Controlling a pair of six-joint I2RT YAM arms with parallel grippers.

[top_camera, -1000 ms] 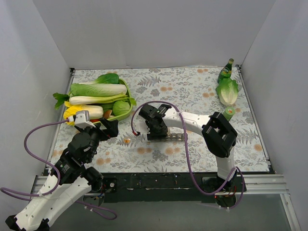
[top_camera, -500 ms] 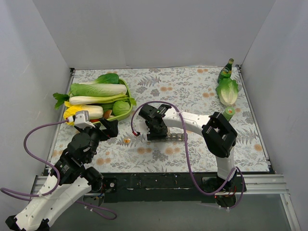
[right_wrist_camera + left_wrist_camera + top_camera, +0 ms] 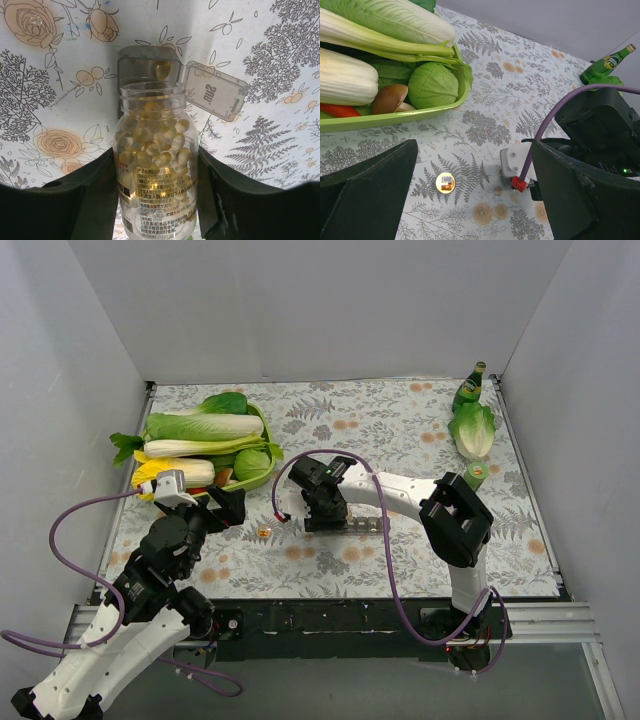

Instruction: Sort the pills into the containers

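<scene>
Right gripper (image 3: 322,512) first, from the top view: find it low over mid-table, at the left part of the short silvery-grey translucent strip of joined square containers (image 3: 366,525). Do not judge its grip from here. Find the left gripper (image 3: 232,508) near the long green plastic tray (image 3: 270,445) of vegetables, well apart from the strip. Note a small round yellowish object (image 3: 264,532) on the floral tablecloth (image 3: 400,430) between the two grippers.

From the left wrist view: read the left gripper (image 3: 475,200) as spread wide and holding nothing. Locate the round yellowish object (image 3: 445,182) just ahead of the fingers (cap or pill, cannot tell).

From the right wrist view: read the right gripper (image 3: 156,150) as clamped on a clear plastic bottle (image 3: 155,175) packed with amber softgel pills (image 3: 150,132). Note the uncapped mouth aimed at one compartment (image 3: 142,60) with its hinged lid (image 3: 216,92) flipped open. Count one amber pill (image 3: 161,70) inside.

Progress, as a judgement: treat as early. Credit one compartment opened and started. Expect the rest of the strip to remain (other lids not visible here). Record the bottle as nearly full.
</scene>
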